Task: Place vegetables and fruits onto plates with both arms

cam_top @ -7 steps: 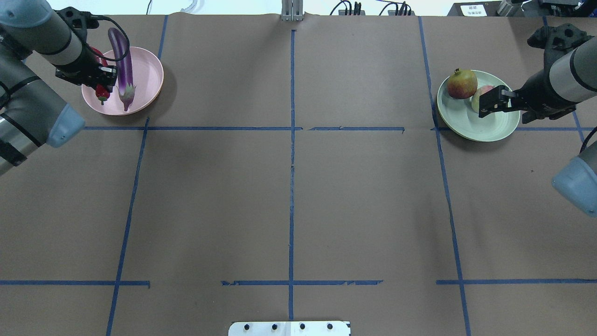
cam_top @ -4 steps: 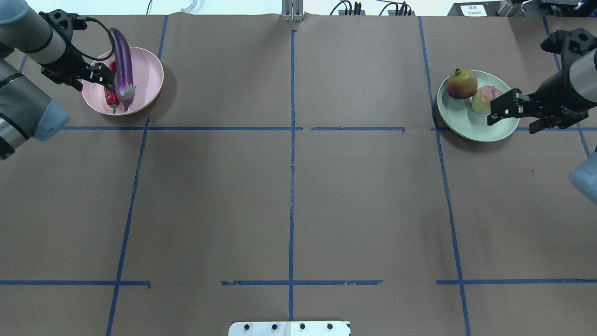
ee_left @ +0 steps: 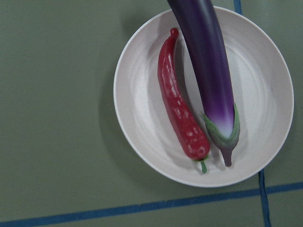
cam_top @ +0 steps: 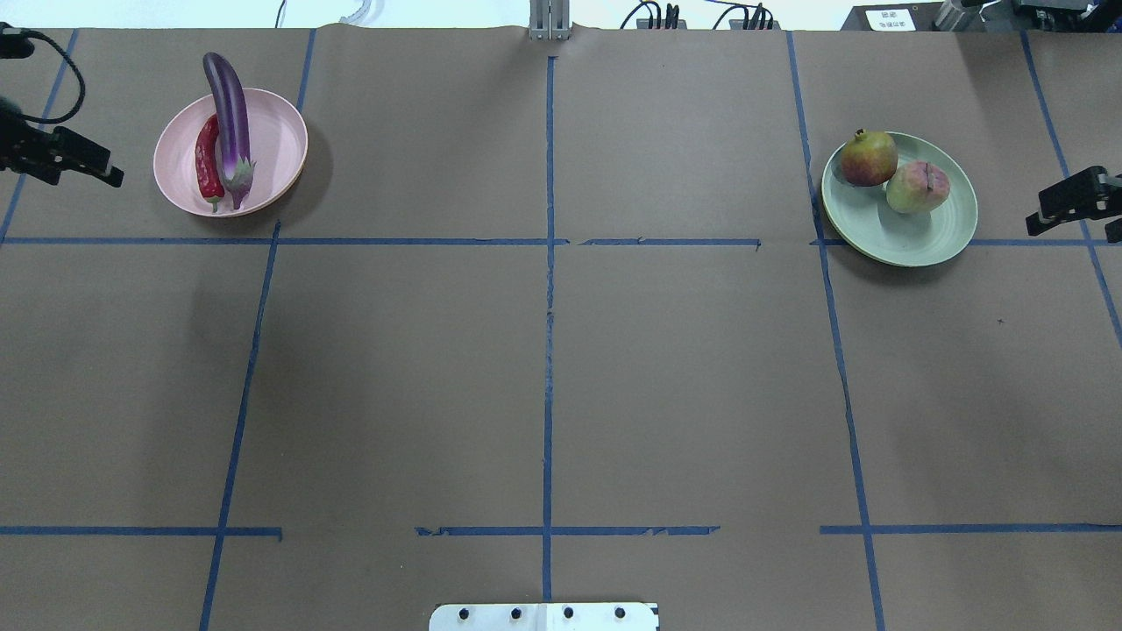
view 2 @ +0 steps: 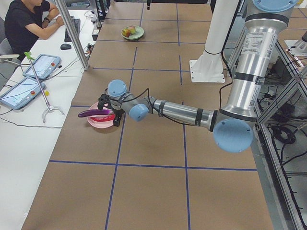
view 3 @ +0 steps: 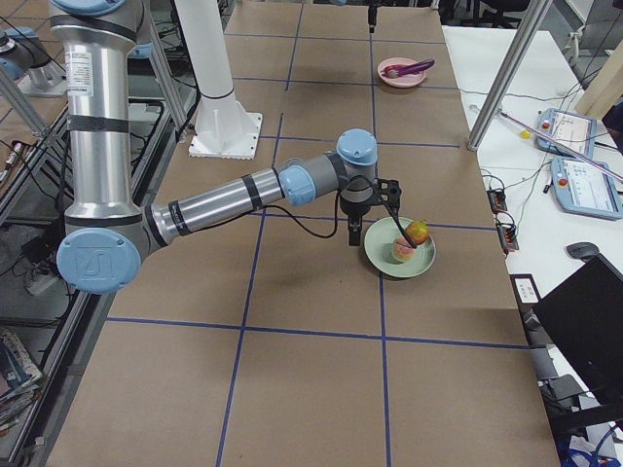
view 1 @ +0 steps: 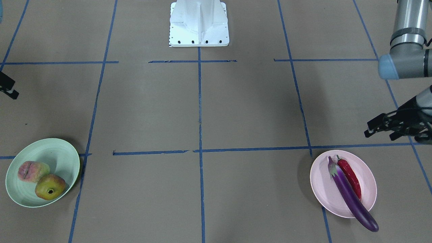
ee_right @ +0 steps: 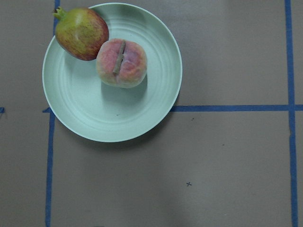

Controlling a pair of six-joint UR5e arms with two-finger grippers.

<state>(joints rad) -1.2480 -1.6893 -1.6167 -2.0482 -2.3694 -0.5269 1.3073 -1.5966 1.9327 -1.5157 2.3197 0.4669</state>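
Overhead exterior shows us the left end effector [view 1: 378, 134] and right end effector [cam_top: 1074, 228] pulled back, apparently spread and empty, leaving eggplant [cam_top: 230, 114] and chili [cam_top: 208, 162] on the pink plate [cam_top: 280, 149], fruits [cam_top: 918, 187] on the green plate [cam_top: 903, 238]: done, we judge.

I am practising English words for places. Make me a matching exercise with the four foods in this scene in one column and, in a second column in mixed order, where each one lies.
Column one:
1. eggplant
2. chili pepper
3. creased fruit
4. crowned fruit

Column two:
A. on the mint plate, close to its rim
B. on the pink plate, one end sticking out past the rim
C. on the pink plate, wholly inside it
D. on the mint plate, nearer its middle

Pairs: 1-B, 2-C, 3-D, 4-A
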